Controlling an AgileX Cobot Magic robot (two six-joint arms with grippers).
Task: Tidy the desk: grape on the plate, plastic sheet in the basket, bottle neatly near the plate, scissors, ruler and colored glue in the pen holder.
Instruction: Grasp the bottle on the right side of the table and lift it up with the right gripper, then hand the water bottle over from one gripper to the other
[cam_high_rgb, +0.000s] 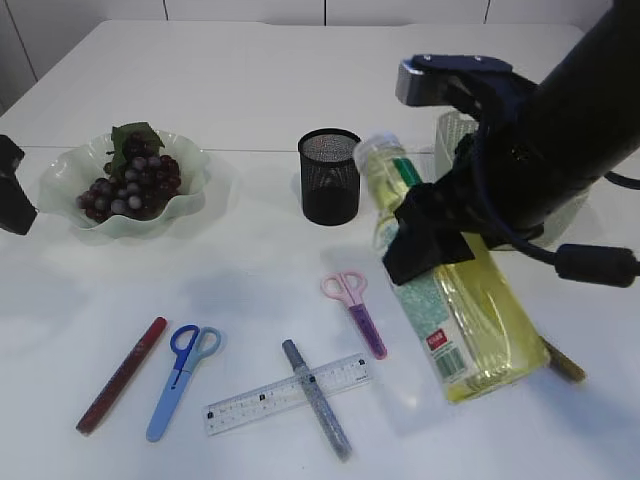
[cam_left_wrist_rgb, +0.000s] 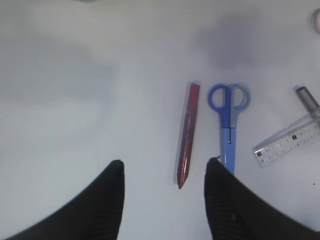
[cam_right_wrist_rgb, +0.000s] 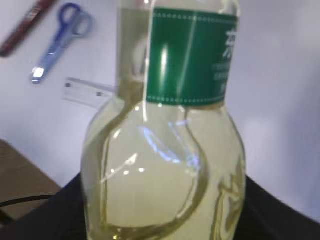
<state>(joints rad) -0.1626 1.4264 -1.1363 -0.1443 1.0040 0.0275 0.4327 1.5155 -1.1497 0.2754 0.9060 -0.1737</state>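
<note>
We find the white table filling every view, and the right arm enters from the upper right of the exterior view, hiding most of the basket behind it so that only a sliver of its rim shows. The right pincer is clamped on the bottle, which hangs tilted in the right centre of that view, cap toward the upper left; the pincer's dark shape blurs over the bottle's neck and we cannot make out its fingers singly. The right wrist view alone shows the bottle's green label close up, with the black pincer edging the lower corners. A brown object pokes out behind the bottle's base at lower right, too hidden to name. At the upper left the plate carries the grape, and the left arm is cut off at the left edge of the exterior view. The left pincer shows only in its wrist view, fingers apart over bare table, empty. The pen holder stands upper centre. Along the bottom lie the ruler under the grey glue, the blue scissors and the red glue, with the pink scissors higher up, near the centre.
</note>
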